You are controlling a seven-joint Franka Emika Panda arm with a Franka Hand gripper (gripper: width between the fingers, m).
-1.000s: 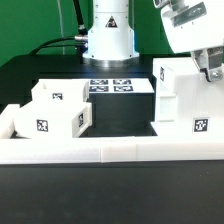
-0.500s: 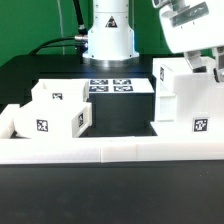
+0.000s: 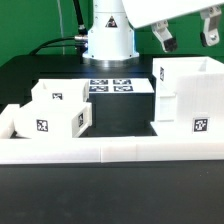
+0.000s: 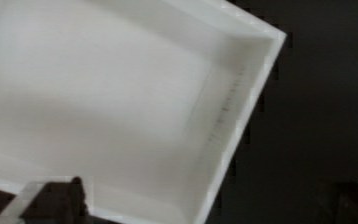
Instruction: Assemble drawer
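A tall white open-fronted drawer box [image 3: 190, 95] stands at the exterior view's right, with a marker tag on its front. A smaller white drawer part [image 3: 55, 112] with tags sits at the exterior view's left. My gripper [image 3: 187, 38] hangs above the tall box, open and empty, with both dark fingers apart and clear of its top edge. In the wrist view the box's white inner face [image 4: 123, 90] fills most of the picture. My gripper [image 4: 211, 205] shows there only as one dark fingertip [image 4: 60, 200] at the edge and a faint one opposite.
A white L-shaped rail [image 3: 110, 150] runs along the front and the exterior view's left side. The marker board [image 3: 112, 86] lies behind the parts, in front of the robot base [image 3: 108, 35]. The table is black.
My gripper has risen from the tall box's upper right edge to well above it, and its fingers now stand apart. The box has not moved.
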